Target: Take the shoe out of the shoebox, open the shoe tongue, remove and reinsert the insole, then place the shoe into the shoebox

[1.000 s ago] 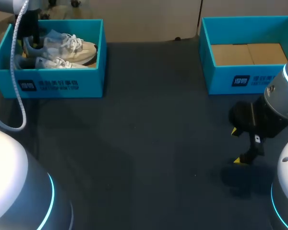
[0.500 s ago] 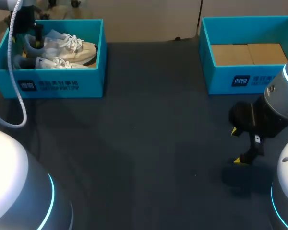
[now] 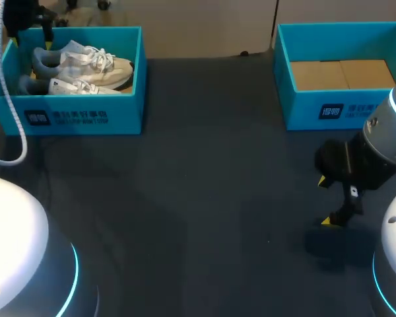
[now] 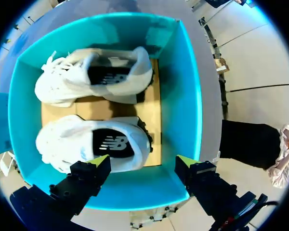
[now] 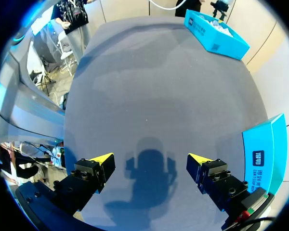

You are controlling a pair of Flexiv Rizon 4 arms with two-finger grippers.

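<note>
Two white shoes (image 3: pixel 86 63) are lying lengthwise in the rectangular teal shoebox (image 3: pixel 79 119), toes pointing toward the second box (image 3: pixel 343 105). The left tool (image 4: pixel 143 162) is hovering above the shoebox's heel end, fingers apart; the right tool (image 5: pixel 151 159), also apart, is hanging over the dark bench (image 3: pixel 204 185).

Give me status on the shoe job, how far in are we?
Done: the shoe has been worked and put back. Both shoes lie in the left shoebox, insoles in place. In hand: the left gripper hovers over that box, jaws open, holding nothing. The right gripper hangs open above bare table by the second box. Left: nothing but drawing the left arm back.
</note>
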